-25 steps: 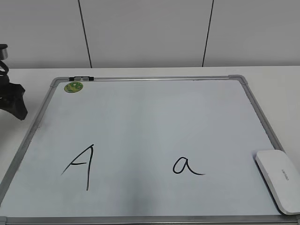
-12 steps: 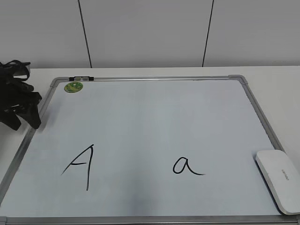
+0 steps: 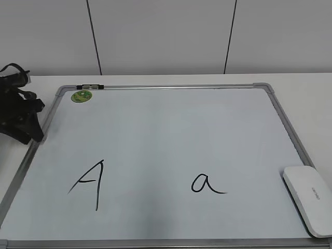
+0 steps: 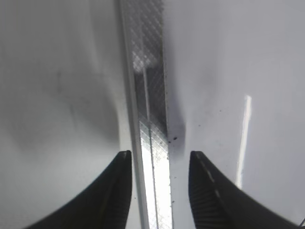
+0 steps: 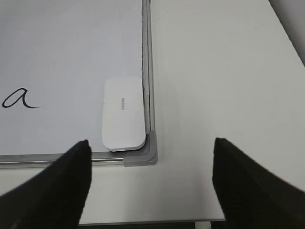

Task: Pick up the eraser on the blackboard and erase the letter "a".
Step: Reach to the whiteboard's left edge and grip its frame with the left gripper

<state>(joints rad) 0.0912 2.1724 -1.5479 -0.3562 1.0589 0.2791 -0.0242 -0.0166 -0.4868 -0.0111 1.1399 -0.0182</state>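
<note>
The blackboard (image 3: 171, 135) is a white board in a silver frame, lying flat on the table. The small cursive letter "a" (image 3: 207, 184) is at its front right. The white eraser (image 3: 308, 199) lies in the board's front right corner. In the right wrist view the eraser (image 5: 123, 114) rests against the grey corner piece (image 5: 143, 156), with the letter "a" (image 5: 19, 99) to its left. My right gripper (image 5: 151, 142) is open wide and empty, hovering in front of that corner. My left gripper (image 3: 28, 132) is open and empty, straddling the board's left frame rail (image 4: 148, 71).
A larger capital "A" (image 3: 88, 184) is drawn at the board's front left. A round green magnet (image 3: 81, 96) sits at the back left corner. White table (image 5: 224, 71) extends to the right of the board. A wall stands behind.
My left arm has come in from the left to the board's left frame, then shifted slightly. The eraser and both letters have not moved.
</note>
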